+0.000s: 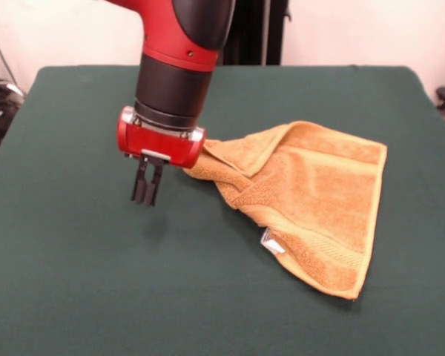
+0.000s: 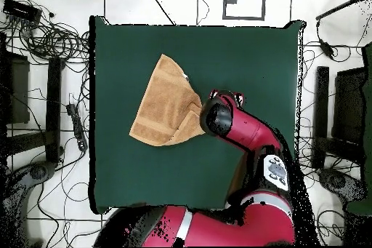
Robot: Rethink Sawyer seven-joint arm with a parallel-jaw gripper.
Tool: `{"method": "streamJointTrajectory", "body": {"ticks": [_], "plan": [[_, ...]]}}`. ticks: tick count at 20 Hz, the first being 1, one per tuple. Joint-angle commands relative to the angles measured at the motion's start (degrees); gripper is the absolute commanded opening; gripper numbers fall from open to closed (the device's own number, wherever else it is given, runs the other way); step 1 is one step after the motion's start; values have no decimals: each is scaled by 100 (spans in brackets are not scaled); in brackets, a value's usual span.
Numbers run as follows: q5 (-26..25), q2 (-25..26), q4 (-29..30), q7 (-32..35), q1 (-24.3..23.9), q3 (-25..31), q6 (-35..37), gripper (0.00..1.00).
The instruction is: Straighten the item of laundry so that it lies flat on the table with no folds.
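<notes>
we see the dark green table (image 1: pixel 74 282) bearing one orange-yellow towel (image 1: pixel 319 200), bunched at one corner.

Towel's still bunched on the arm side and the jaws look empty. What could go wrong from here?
1. The towel is gathered into folds beside the gripper, whose jaws look shut and hold nothing. A pinch there may catch several layers and drag the whole cloth rather than open it.
2. In the overhead view the arm covers that bunched corner, so the grasp point may be misjudged.
</notes>
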Motion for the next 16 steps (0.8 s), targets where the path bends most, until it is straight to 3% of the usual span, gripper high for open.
{"method": "streamJointTrajectory", "body": {"ticks": [1,16], "plan": [[-1175,-500,568,288,-1144,1474,-314,0],[-1681,-608,538,966,-1144,1477,-313,0]]}}
